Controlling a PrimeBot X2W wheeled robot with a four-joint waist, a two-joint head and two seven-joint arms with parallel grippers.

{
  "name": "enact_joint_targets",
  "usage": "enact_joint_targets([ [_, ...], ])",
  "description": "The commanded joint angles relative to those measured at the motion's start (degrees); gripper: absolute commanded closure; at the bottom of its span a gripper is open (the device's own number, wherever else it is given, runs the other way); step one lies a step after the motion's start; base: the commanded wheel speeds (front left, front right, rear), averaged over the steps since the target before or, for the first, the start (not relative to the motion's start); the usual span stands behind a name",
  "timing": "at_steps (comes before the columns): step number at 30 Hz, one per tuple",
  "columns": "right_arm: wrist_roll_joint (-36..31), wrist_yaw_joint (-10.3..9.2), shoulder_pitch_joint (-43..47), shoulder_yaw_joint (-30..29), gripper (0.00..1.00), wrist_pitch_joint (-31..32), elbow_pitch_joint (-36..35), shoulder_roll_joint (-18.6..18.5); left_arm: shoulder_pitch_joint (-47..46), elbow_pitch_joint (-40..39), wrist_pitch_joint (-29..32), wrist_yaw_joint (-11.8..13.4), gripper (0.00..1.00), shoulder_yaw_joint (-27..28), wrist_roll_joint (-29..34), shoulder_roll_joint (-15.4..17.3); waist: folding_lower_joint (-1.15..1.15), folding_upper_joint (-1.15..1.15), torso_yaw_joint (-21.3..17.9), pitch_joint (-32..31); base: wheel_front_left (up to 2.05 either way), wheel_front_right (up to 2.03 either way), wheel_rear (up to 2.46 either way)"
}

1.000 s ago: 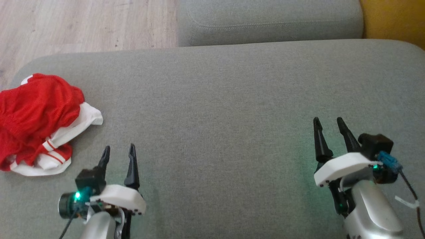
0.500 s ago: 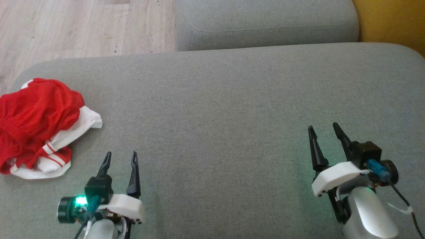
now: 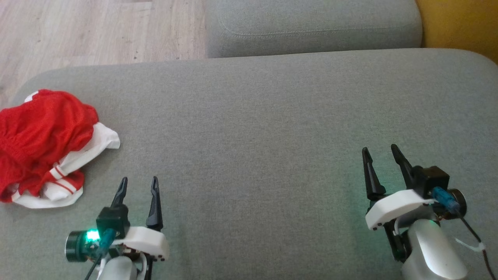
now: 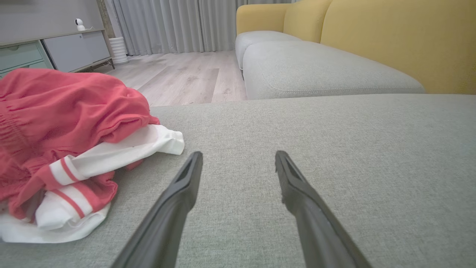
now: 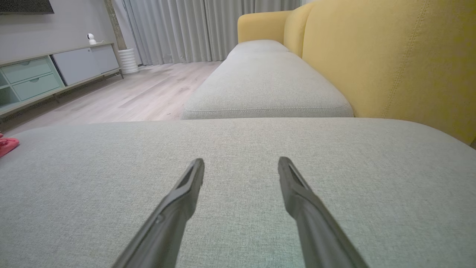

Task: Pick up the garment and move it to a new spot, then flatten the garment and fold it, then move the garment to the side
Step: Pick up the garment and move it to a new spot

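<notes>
The garment point(image 3: 42, 136), red mesh cloth with white trim and red stripes, lies crumpled at the far left of the grey cushion point(image 3: 253, 124). In the left wrist view the garment point(image 4: 63, 126) bulks up to the left of my fingers. My left gripper point(image 3: 139, 181) point(image 4: 238, 154) is open and empty, a short way to the lower right of the garment. Far to the right, my right gripper point(image 3: 379, 149) point(image 5: 241, 160) hovers open and empty over bare cushion. A sliver of the garment point(image 5: 6, 145) shows at the left edge of the right wrist view.
A second grey cushion point(image 3: 311, 23) adjoins the far edge, with a yellow sofa back point(image 3: 463, 23) on the right. Wooden floor point(image 3: 97, 27) lies beyond the cushion's left and far-left edges. A low cabinet point(image 5: 55, 70) and curtains point(image 5: 186, 29) stand across the room.
The head camera shifted slightly. Both grippers have drawn back a little toward me and turned their wrists; both stayed open. The garment has not moved.
</notes>
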Motion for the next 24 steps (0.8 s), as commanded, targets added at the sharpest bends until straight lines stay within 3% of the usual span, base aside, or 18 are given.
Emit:
enact_joint_targets([
  [1,0.4,0.24,-1.6,1.6,0.00,-0.8,-1.9,0.3,-1.7,-2.0,-0.7,0.2,0.00,2.1,0.4,0.4,0.00,0.00,0.3,0.1,0.00,0.00,0.00],
  [7,1.2,0.24,-1.3,3.4,0.00,-0.8,-2.3,0.3,-1.4,-2.6,-0.7,0.6,0.00,3.0,-0.3,0.2,0.00,0.00,3.3,1.0,0.00,0.00,0.00],
  [24,4.0,0.24,-0.8,9.0,0.00,-0.8,-2.6,0.3,3.8,-4.0,-0.7,1.4,0.00,8.4,-2.6,0.0,0.00,0.00,23.2,2.3,0.00,0.00,0.00],
])
